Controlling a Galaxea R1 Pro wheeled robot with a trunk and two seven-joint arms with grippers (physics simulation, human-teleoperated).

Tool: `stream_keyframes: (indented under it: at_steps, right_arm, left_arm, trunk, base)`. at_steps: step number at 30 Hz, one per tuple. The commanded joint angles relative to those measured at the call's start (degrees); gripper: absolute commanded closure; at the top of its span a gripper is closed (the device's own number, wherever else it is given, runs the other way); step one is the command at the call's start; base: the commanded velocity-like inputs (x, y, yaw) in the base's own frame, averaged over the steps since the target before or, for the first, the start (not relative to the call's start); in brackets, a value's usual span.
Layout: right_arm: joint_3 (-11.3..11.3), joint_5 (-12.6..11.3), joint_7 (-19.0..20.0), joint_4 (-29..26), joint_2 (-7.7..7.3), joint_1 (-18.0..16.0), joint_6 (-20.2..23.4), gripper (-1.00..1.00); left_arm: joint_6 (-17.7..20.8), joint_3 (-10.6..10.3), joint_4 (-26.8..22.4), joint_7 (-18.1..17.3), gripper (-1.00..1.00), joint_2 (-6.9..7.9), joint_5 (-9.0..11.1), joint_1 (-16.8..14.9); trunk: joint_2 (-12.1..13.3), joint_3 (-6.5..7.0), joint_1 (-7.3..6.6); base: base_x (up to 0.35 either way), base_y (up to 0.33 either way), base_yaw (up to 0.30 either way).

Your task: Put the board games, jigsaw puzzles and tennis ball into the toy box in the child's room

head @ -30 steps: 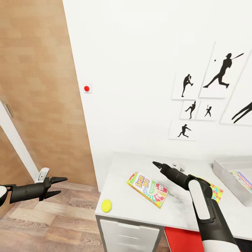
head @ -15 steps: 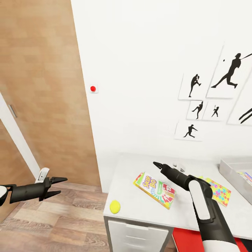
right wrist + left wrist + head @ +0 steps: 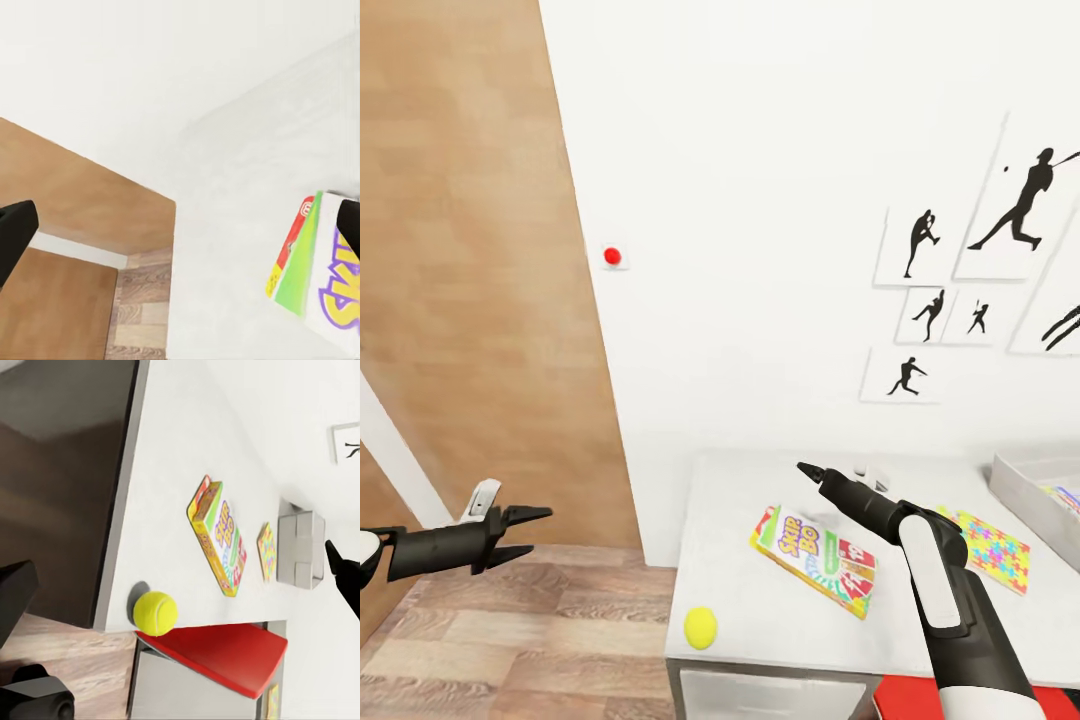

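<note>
A white-green-yellow board game lies flat on the pale table, also seen in the left wrist view and right wrist view. The yellow tennis ball rests near the table's front left corner. A jigsaw puzzle lies right of the board game. The grey toy box stands at the right edge with something colourful inside. My right gripper hovers open above the board game. My left gripper is open over the floor, left of the table. The bed is out of view.
A brown wooden door panel stands left of the white wall, which carries a red button and baseball silhouette pictures. A red seat sits under the table. Wood-plank floor stretches left of the table.
The camera has moved, so the whole picture shifted and the table now sits lower in view. Both arms hold the same pose, and the things on the table have not moved.
</note>
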Motion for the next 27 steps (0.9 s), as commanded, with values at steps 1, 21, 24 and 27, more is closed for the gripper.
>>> stream_keyframes:
  at_steps: [1,21,24,27]
  right_arm:
    - [-0.2,0.3,0.4,0.0,0.08,-0.1,0.4,-1.0]
    - [-0.2,0.3,0.4,0.0,0.08,-0.1,0.4,-1.0]
    - [-0.2,0.3,0.4,0.0,0.08,-0.1,0.4,-1.0]
    - [-0.2,0.3,0.4,0.0,0.08,-0.1,0.4,-1.0]
  left_arm:
    - [0.0,-0.1,0.0,-0.6,-1.0,0.07,-0.4,-0.1]
    - [0.0,-0.1,0.0,-0.6,-1.0,0.18,-0.4,0.0]
    - [0.0,-0.1,0.0,-0.6,-1.0,0.2,-0.4,0.0]
    - [0.0,-0.1,0.0,-0.6,-1.0,0.21,-0.4,0.0]
  trunk:
    - [-0.1,-0.17,0.05]
    - [-0.1,-0.86,0.05]
    - [-0.1,-0.88,0.05]
    - [-0.1,-0.89,0.05]
  base:
    - [0.133,0.074,-0.249]
    - [0.019,0.026,-0.211]
    - [0.0,0.03,-0.039]
    - [0.0,0.012,-0.117]
